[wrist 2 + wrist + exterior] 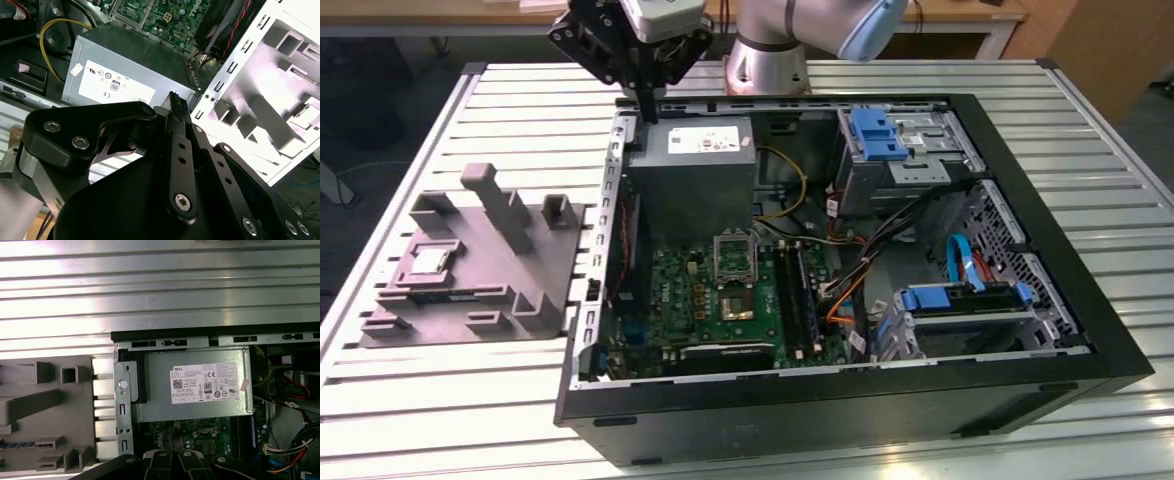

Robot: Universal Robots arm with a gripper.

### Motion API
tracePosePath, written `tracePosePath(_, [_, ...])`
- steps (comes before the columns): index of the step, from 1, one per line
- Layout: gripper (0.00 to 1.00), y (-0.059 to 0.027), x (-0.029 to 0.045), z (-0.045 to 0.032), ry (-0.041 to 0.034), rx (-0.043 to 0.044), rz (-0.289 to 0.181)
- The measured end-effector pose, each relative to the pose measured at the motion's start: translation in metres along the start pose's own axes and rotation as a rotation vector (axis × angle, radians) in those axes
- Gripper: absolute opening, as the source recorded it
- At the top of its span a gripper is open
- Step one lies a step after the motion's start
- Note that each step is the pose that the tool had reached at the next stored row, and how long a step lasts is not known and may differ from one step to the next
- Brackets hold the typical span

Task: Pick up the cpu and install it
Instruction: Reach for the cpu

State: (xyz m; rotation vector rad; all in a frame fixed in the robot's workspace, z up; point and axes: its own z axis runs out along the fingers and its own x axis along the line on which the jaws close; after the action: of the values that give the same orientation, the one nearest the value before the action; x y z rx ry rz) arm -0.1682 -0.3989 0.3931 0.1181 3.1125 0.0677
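In the exterior view the arm (787, 40) is cut off by the top edge, and the cpu (427, 263) on the tray (520, 290) is too small to tell as more than a pale square. In the second wrist view the gripper (176, 100) hides part of the box (125, 65), and the tray is washed out to white. In the first wrist view the tray runs off the picture's edge and the gripper covers part of the board (200, 432).

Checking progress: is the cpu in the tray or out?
In: the cpu lies flat in a grey tray recess, the gripper apart, above the computer case.
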Motion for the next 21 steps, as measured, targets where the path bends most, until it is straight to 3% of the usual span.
tracePosePath(3, [0.11,0.0000,0.0004,0.0000,0.0000,0.0000,0.000])
tracePosePath(5, [0.11,-0.0005,0.0060,0.0014,0.0001,0.0000,0.000])
tracePosePath(21, [0.11,-0.0008,0.0098,0.0016,0.0000,0.0000,0.000])
